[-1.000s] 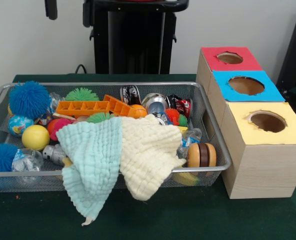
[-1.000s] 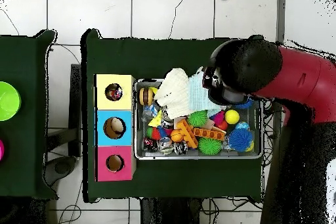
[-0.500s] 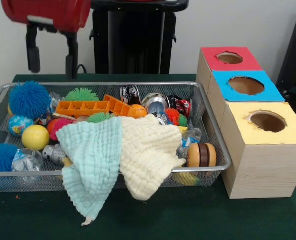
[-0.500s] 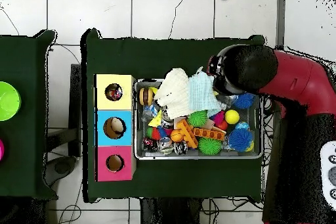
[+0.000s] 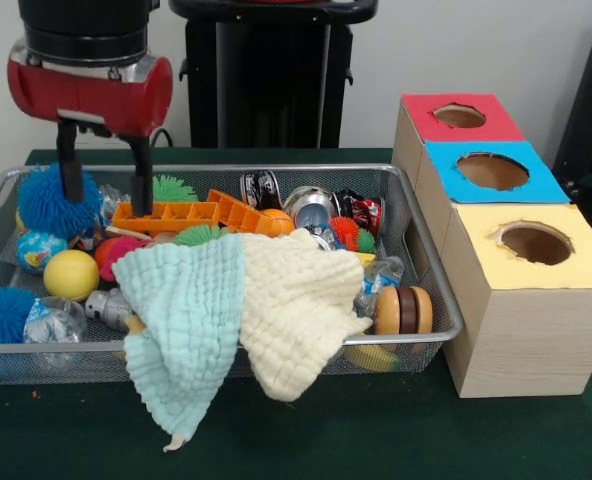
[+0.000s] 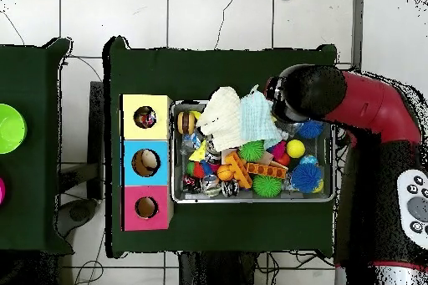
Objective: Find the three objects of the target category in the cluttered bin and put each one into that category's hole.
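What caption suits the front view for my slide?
Open tool lowered over the cluttered wire bin, near a blue spiky ball and an orange tray.

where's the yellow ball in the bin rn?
Front view: the yellow ball lies at the left end of the wire bin, just left of the mint cloth, below the globe-print ball and above a blue spiky ball.

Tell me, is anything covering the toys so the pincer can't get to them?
Yes. Two cloths, a mint green cloth and a cream cloth, lie over the toys at the wire basket's front middle. The open pincer hangs over uncovered toys at the other end.
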{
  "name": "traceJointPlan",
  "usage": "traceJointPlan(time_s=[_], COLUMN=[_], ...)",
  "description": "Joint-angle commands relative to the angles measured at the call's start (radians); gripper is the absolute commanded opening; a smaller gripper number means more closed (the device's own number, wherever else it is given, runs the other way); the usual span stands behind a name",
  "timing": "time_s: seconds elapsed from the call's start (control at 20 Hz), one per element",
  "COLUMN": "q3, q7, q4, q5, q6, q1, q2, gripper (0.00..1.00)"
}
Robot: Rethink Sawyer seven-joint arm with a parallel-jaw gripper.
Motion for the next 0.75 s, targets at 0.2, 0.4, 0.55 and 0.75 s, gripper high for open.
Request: traceJointPlan(time_s=[0.2, 0.4, 0.55, 0.75], q3=[0.043, 0.027, 0.02, 0.025], q7=[-0.047, -0.01, 0.002, -0.006], q4=[0.071, 0.085, 0.09, 0.12], q5=[-0.039, -0.037, -0.037, -0.033], q6=[-0.014, -0.069, -0.081, -0.108], q1=[0.009, -0.003, -0.008, -0.02], q2=[0.034, 0.0, -0.007, -0.022], gripper=[1.0, 1.0, 1.0, 1.0])
